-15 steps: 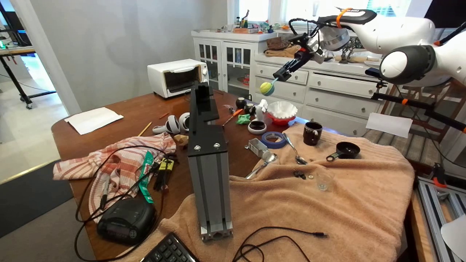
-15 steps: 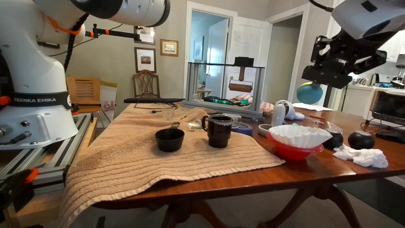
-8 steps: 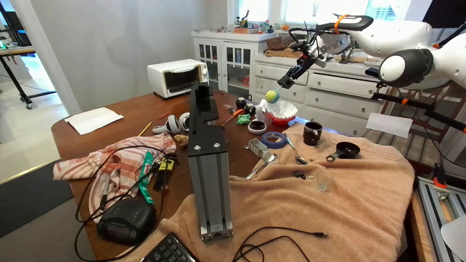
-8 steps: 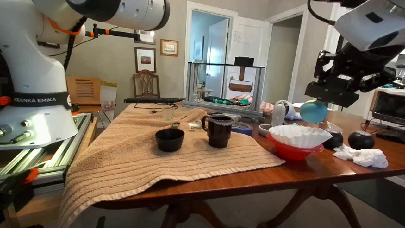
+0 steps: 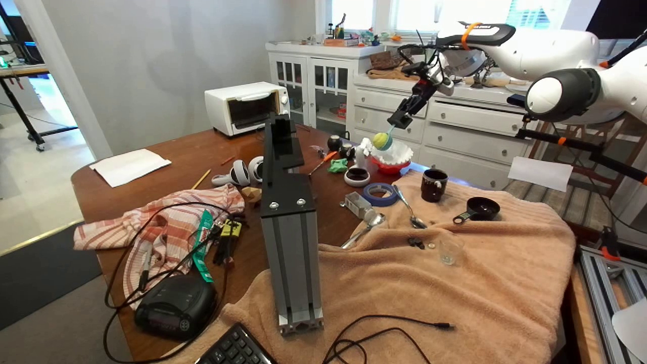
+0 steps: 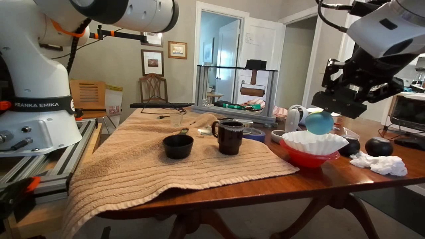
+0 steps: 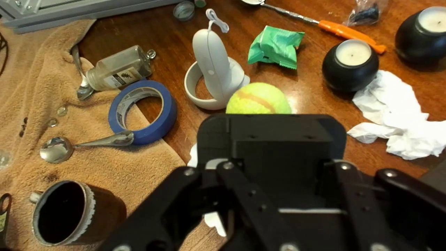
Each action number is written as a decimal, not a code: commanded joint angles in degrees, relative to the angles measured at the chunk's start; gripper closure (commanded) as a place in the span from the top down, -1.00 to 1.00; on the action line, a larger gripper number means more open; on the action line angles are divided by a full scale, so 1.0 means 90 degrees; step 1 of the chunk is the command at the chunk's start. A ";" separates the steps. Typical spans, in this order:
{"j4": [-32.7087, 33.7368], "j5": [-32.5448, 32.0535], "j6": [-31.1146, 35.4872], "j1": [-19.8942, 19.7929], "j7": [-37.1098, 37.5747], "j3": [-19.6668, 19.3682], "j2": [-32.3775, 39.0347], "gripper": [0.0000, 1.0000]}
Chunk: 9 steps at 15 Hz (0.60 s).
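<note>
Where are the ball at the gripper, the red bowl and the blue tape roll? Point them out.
Ball point(image 7: 258, 99): wrist view, on its yellow side.
Red bowl point(image 6: 308, 161): an exterior view, on its outer wall.
Blue tape roll point(image 7: 169, 113): wrist view, on the ring, right of its hole.

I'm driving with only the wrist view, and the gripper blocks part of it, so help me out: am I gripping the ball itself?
Observer: Not directly. In an exterior view, a blue strip runs from the closed gripper to the ball.
Operator: What's hidden behind the gripper?
Observer: A red bowl, with a filter set in it.
Operator: Is the ball down inside it?
Observer: No. In an exterior view, nearly all of the ball shows above the filter; whether they touch, I can't tell.
</note>
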 commanded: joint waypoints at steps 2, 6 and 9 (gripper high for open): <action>0.0140 -0.0239 0.0041 -0.0020 0.0026 0.0045 0.0085 -0.56; 0.0121 -0.0243 -0.0032 -0.0050 0.0039 0.0101 0.0071 -0.06; 0.0120 -0.0246 -0.0031 -0.0050 0.0039 0.0101 0.0071 -0.56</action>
